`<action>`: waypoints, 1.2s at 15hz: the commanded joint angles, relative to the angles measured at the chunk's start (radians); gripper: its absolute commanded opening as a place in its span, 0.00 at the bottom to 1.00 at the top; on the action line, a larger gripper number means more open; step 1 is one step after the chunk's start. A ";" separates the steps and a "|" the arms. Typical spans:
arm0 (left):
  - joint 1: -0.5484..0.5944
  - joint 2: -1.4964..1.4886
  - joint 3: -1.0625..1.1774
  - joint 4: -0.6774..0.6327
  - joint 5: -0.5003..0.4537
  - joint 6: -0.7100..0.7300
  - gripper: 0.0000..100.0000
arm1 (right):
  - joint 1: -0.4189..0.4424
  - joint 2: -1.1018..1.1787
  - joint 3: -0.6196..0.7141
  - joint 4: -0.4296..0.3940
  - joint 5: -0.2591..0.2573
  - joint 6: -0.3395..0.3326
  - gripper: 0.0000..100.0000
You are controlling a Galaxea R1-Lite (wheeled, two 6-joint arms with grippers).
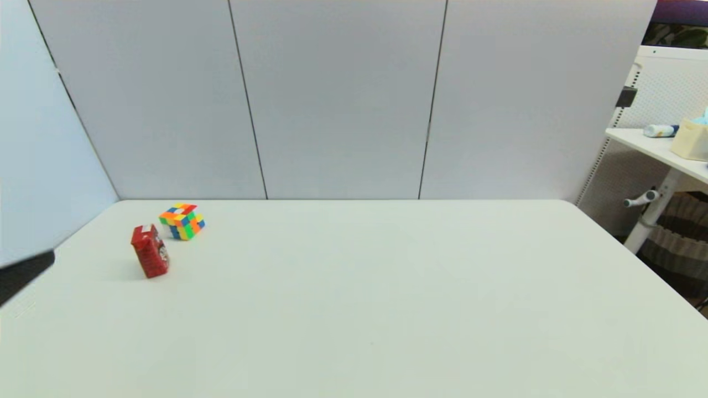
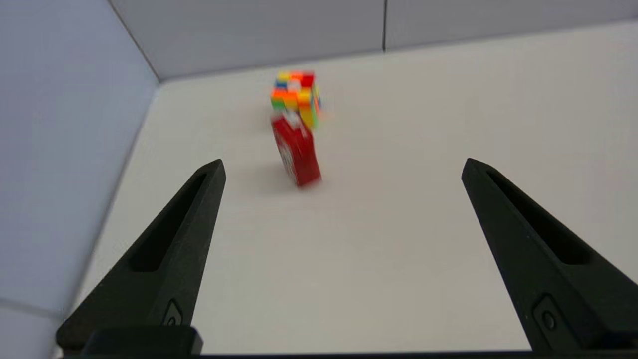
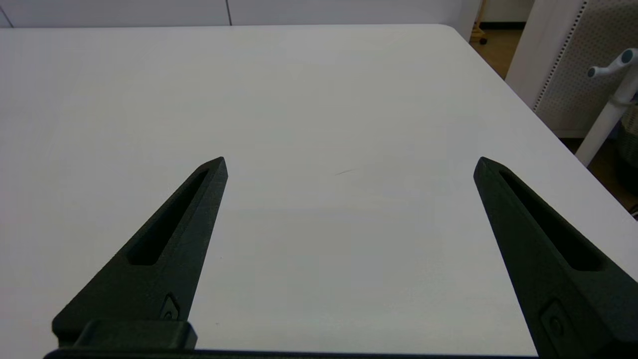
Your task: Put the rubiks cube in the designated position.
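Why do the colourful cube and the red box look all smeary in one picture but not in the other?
In the left wrist view the rubiks cube and red box are blurred, with smeared edges; the left gripper fingers look sharp. In the head view the cube and box are crisp, the box casting a soft shadow. The right wrist view shows the right gripper over the table.

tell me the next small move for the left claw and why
Probably ease the left claw forward and a little to the side, to clear the red box. Its fingers are wide open and empty. From the left wrist view, the rubiks cube sits just behind the box, on the far left of the table, so a straight line would meet the box first.
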 commanded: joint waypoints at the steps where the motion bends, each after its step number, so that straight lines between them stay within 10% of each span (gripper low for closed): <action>1: -0.147 -0.495 0.529 -0.157 -0.007 -0.005 1.00 | 0.000 0.001 0.000 0.000 0.000 0.000 1.00; 4: -0.192 -0.515 0.670 -0.306 0.032 0.000 1.00 | 0.000 0.001 0.000 0.000 0.000 0.000 1.00; 18: -0.166 -0.761 0.669 -0.153 0.140 -0.086 1.00 | 0.000 0.001 0.000 0.000 0.000 0.000 1.00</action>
